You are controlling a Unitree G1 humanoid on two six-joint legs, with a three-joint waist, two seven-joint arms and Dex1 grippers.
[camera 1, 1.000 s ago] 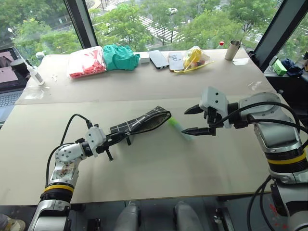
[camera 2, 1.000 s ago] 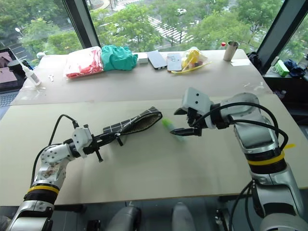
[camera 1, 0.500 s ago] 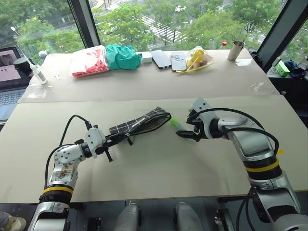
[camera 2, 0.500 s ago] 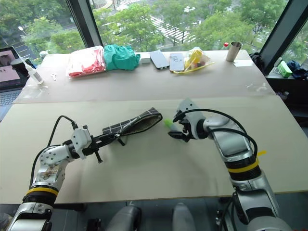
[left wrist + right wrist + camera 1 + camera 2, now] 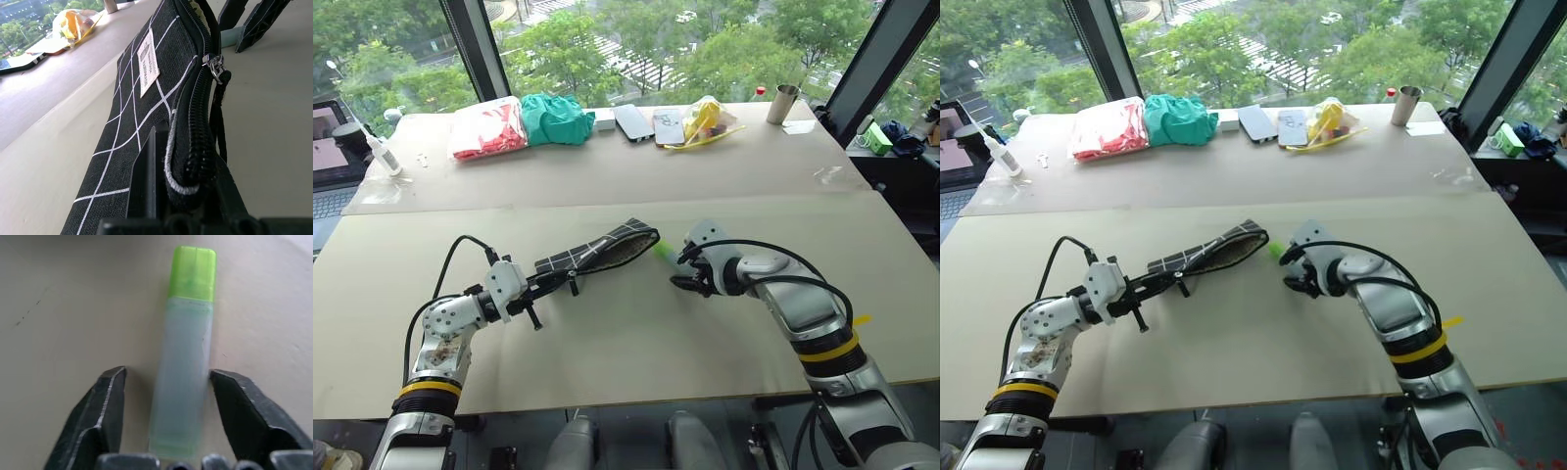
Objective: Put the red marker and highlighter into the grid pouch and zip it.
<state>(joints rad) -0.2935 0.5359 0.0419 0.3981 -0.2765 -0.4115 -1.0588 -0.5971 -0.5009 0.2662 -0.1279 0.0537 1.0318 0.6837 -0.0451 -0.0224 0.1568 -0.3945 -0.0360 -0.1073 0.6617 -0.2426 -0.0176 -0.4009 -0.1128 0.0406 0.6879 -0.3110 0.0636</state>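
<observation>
Right wrist view has the right gripper (image 5: 166, 396) straddling the highlighter (image 5: 186, 357) on the surface, jaws spread either side, at three o'clock from the grid pouch (image 5: 602, 252) pinched by the left gripper (image 5: 546, 284); next, squeeze and lift.

In the head views the right gripper (image 5: 688, 281) covers most of the highlighter (image 5: 664, 252), leaving just its green far end showing. The grid pouch (image 5: 146, 98) runs off the left wrist view's edge, its label print too small to read.
</observation>
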